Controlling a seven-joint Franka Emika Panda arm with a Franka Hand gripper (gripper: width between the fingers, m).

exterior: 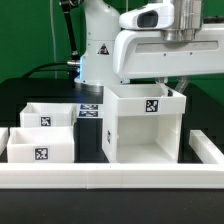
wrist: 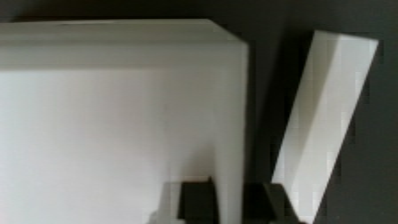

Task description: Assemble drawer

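The drawer's large white cube case (exterior: pixel 145 128) stands right of centre, its open front facing the camera, with a tag on its upper face. Two smaller white trays sit at the exterior view's left, one behind (exterior: pixel 46 114) and one in front (exterior: pixel 40 148). My gripper (exterior: pixel 177 88) reaches down onto the case's top right edge, its fingertips hidden behind the case's upper face. In the wrist view the gripper (wrist: pixel 231 202) straddles the case's thin side wall (wrist: pixel 228 120). One dark finger (wrist: pixel 196 202) is on each side, pressed against it. The case's white inside (wrist: pixel 107 120) fills the left.
A long low white rail (exterior: pixel 110 178) runs along the front and up the right side (exterior: pixel 207 150), and shows in the wrist view (wrist: pixel 329 110) beside the case. The marker board (exterior: pixel 88 110) lies between the trays and the case. The robot base stands behind.
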